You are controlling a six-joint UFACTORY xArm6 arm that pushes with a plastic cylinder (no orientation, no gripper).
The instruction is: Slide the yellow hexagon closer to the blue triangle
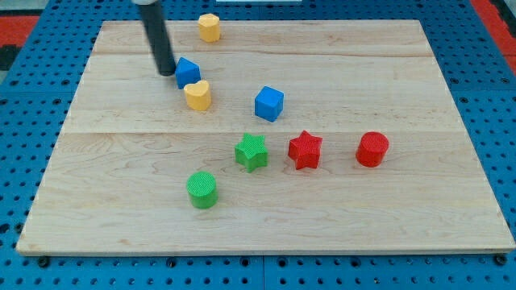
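Observation:
The yellow hexagon [210, 27] sits near the view's top edge of the wooden board, left of centre. The blue triangle [189, 72] lies below it, with a yellow heart [197, 95] just beneath the triangle. My rod comes down from the view's top, and my tip [166, 72] rests on the board right beside the blue triangle's left side, close to touching it. The tip is below and left of the yellow hexagon, well apart from it.
A blue cube [269, 104] lies right of the heart. A green star [251, 151], a red star [305, 149] and a red cylinder [372, 150] form a row lower down. A green cylinder [202, 190] sits at the lower left. The board [419, 217] rests on blue pegboard.

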